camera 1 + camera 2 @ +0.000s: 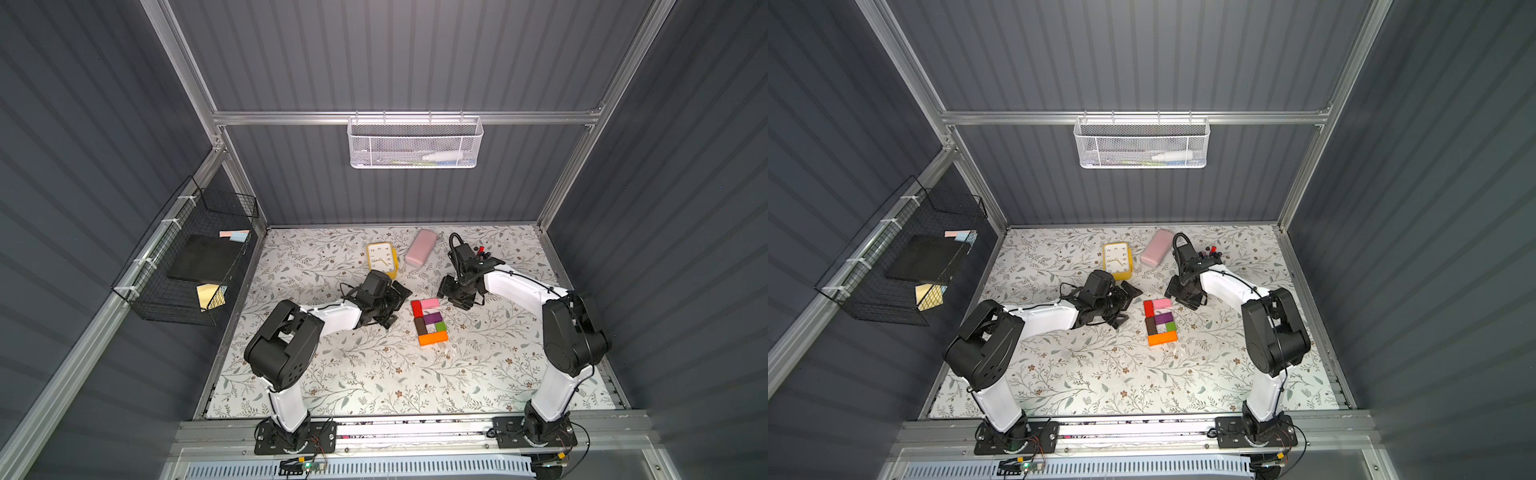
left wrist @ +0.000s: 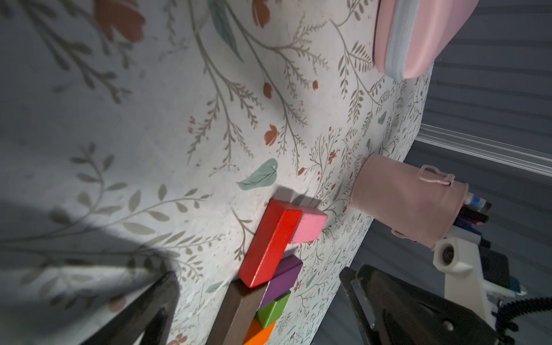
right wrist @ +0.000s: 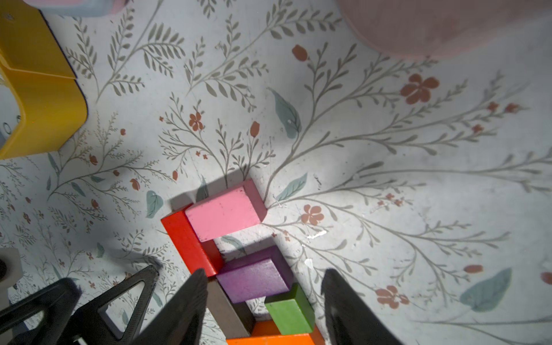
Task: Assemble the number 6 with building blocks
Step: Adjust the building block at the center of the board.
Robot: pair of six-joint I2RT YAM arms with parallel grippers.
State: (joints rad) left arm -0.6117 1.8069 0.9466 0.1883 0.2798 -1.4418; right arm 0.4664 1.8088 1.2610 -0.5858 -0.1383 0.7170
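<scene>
Arms both bend inward, flanking the number 6 (image 1: 431, 319), left pincer (image 1: 399, 307) and right pincer (image 3: 264, 273) spread, empty.

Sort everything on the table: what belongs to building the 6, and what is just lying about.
Belongs: pink block, red block, purple block, dark brown block, green cube, orange block.
Lying about: yellow clock, pink case, pink cup of pens.

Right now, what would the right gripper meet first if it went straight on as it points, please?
Probably the purple block, seen between the open fingertips of the right gripper in its wrist view; its height above the block is unclear.
</scene>
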